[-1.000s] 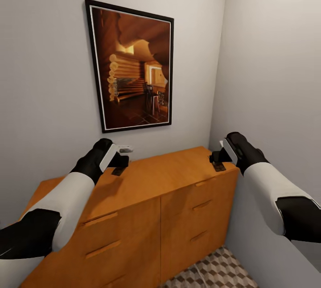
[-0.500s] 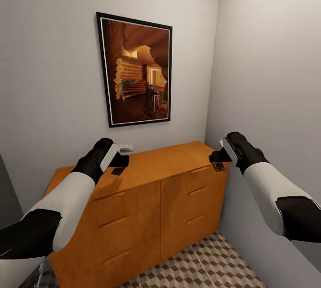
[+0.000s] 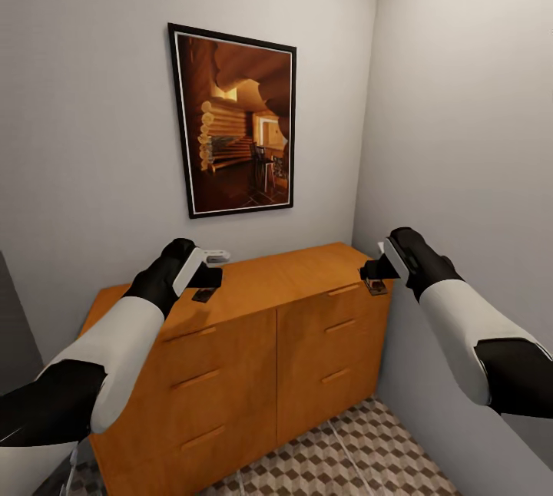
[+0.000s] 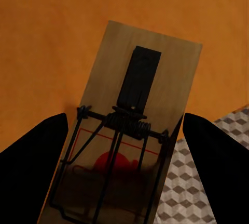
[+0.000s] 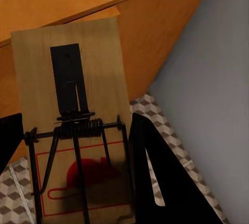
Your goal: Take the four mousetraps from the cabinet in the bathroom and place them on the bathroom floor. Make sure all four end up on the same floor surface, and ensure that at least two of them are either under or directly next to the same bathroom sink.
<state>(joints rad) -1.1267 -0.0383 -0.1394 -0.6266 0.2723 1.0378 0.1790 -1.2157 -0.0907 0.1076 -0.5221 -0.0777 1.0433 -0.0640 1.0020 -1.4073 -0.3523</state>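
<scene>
Above the cabinet [image 3: 230,342] you have both arms raised, each carrying a load. Your left gripper [image 3: 204,286] is clamped on one mousetrap [image 4: 132,130], its fingers [image 4: 36,146] pressed to the board's long edges, over the cabinet's top. Your right gripper [image 3: 374,279] grips a second mousetrap [image 5: 78,115] the same way, out by the cabinet's end nearest the side wall. So you look to be about halfway through the fetching: two traps in hand, none laid down yet. The bathroom floor [image 3: 338,457] shows at the foot of the cabinet with no trap lying on it. Where the other two traps are, and where the sink stands, I cannot tell. Both carried traps must go down on the bathroom floor, and at least two of the four under or beside that sink.
</scene>
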